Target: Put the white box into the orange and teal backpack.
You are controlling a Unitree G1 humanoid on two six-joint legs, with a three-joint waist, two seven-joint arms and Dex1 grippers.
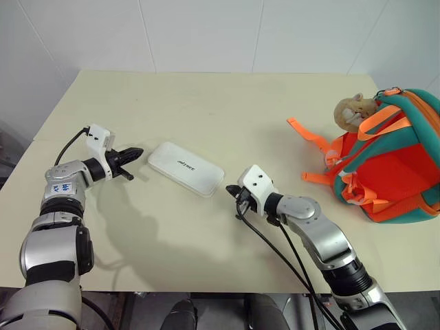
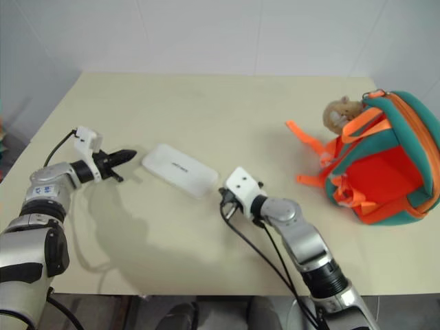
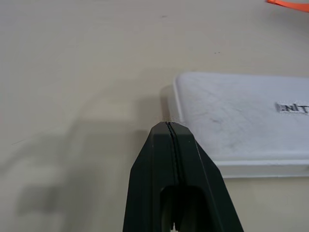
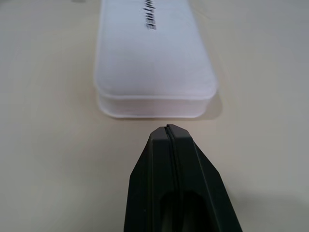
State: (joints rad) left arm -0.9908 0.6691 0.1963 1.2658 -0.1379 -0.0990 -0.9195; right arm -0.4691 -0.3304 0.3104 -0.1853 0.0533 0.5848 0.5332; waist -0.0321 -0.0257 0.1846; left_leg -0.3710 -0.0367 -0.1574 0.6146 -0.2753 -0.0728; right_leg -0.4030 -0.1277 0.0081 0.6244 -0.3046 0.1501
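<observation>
The white box (image 1: 185, 168) lies flat on the table, slanted, with its grey lettering facing up. My left gripper (image 1: 135, 152) is shut with nothing in it, and its tip sits just off the box's left end (image 3: 241, 116). My right gripper (image 1: 233, 189) is also shut and holds nothing; its tip hovers a short way from the box's right end (image 4: 154, 58). The orange and teal backpack (image 1: 392, 165) stands at the right side of the table, its orange straps (image 1: 309, 137) trailing toward the middle.
A tan plush toy (image 1: 354, 110) hangs at the backpack's top left. The beige table (image 1: 206, 103) runs back to a white tiled wall. Black cables hang from both wrists.
</observation>
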